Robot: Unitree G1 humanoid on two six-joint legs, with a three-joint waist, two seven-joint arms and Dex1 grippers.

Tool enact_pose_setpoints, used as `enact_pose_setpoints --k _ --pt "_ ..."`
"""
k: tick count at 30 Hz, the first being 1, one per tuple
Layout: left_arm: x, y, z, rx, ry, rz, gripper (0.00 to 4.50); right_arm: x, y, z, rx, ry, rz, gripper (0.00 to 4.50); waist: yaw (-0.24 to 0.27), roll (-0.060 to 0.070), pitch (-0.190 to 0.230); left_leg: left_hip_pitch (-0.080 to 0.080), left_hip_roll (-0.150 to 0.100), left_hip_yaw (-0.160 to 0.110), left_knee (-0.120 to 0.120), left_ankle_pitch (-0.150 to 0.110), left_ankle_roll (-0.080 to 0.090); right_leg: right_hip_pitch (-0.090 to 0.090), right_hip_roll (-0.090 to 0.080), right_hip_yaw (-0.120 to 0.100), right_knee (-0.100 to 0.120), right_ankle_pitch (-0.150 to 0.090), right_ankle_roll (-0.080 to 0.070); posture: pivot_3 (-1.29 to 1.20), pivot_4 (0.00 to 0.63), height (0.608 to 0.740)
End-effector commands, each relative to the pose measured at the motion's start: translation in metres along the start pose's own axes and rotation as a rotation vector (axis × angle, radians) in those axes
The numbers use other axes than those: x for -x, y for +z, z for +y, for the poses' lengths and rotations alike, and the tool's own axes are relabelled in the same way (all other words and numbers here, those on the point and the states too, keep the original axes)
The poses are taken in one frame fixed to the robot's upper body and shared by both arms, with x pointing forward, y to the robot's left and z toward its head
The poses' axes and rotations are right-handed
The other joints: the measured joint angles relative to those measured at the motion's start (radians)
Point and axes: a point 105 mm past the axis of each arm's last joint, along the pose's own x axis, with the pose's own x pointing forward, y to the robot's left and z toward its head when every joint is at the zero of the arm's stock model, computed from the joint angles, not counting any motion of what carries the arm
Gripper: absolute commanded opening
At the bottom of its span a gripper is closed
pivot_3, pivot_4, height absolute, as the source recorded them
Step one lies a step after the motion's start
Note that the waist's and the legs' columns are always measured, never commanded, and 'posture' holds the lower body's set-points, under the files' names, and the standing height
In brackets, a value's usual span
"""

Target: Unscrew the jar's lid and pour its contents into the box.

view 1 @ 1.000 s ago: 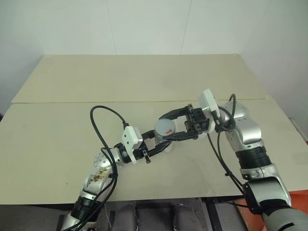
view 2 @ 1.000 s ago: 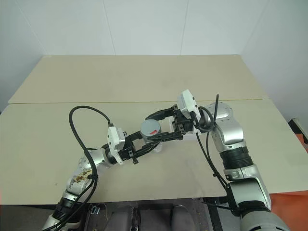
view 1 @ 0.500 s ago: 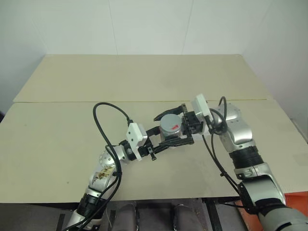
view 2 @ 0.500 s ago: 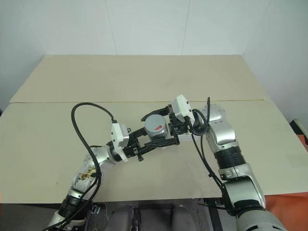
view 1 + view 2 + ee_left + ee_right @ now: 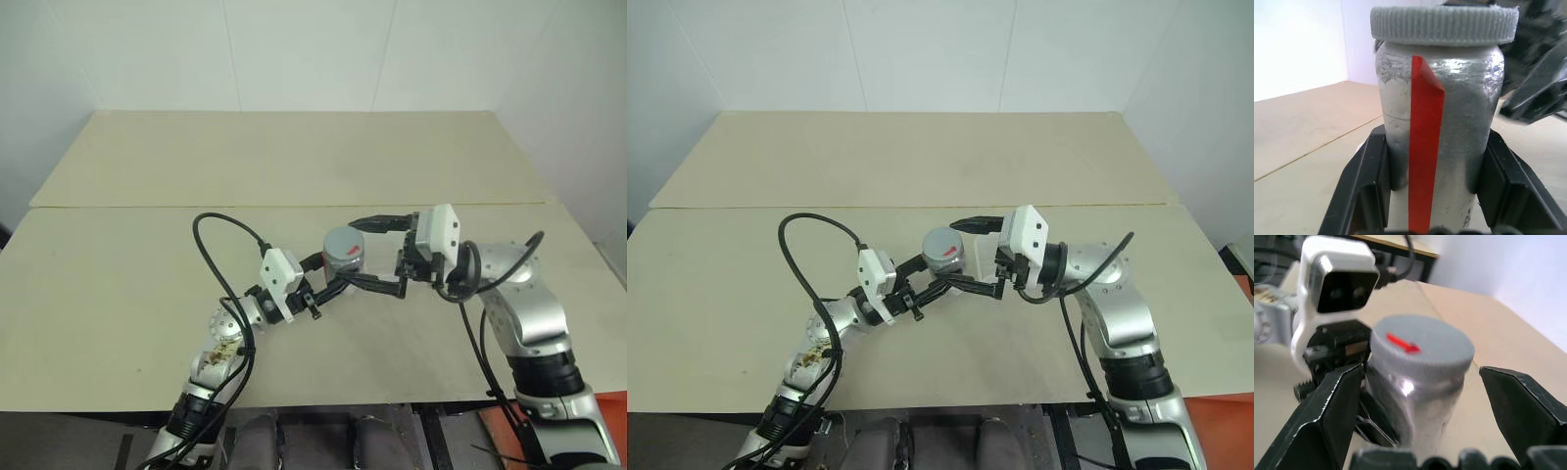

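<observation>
The jar [image 5: 344, 257], with its lid [image 5: 1444, 23] on, is clamped between the left gripper [image 5: 328, 279] fingers above the table [image 5: 118, 245], and it fills the gap between those fingers. The right gripper [image 5: 377, 253] sits just beside it with its fingers [image 5: 1520, 404] spread wide — one to each side of the lid, with free room on both sides. A black cable [image 5: 223, 240] loops up over the left arm — the one obstacle on that side.
</observation>
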Motion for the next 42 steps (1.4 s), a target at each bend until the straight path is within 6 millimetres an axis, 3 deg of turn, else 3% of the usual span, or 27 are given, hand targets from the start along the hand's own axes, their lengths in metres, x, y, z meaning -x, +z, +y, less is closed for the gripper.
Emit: enact_pose_setpoints --k 1,16,35,40,42 --pt "-0.01 0.008 0.002 -0.047 0.026 -0.043 1.95 0.001 0.014 -0.007 0.03 -0.119 -0.004 4.41 -0.001 0.0 0.0 0.0 0.0 0.0 0.0 0.0 0.0 0.0 0.0 0.0 0.0 0.0 0.0 0.0 0.15 0.74" --pt "-0.018 0.007 0.006 -0.069 0.071 -0.054 1.95 -0.012 0.027 -0.014 -0.059 -0.265 -0.035 4.41 -0.001 0.0 0.0 -0.001 0.0 -0.001 0.0 0.0 0.0 0.0 0.0 0.0 -0.001 0.0 0.0 0.0 0.15 0.74" --pt "-0.019 0.011 0.007 -0.077 0.074 -0.064 1.95 -0.015 0.017 -0.005 -0.122 -0.241 -0.038 4.41 -0.001 0.0 0.0 -0.001 -0.001 -0.001 0.0 0.0 0.0 0.0 0.0 0.0 -0.001 0.0 0.0 0.0 0.15 0.74" --pt "-0.019 0.012 0.007 -0.078 0.073 -0.065 1.95 -0.016 0.014 -0.005 -0.126 -0.251 -0.033 2.81 -0.001 0.0 0.0 -0.001 -0.001 -0.001 0.0 0.0 0.0 0.0 0.0 0.0 -0.001 0.0 0.0 0.0 0.15 0.74" --pt "-0.02 0.012 0.008 -0.078 0.072 -0.066 1.95 -0.016 0.013 -0.005 -0.128 -0.254 -0.032 2.8 -0.001 0.0 0.0 -0.001 -0.001 -0.001 0.0 0.0 0.0 0.0 0.0 0.0 -0.001 0.0 0.0 0.0 0.15 0.74"
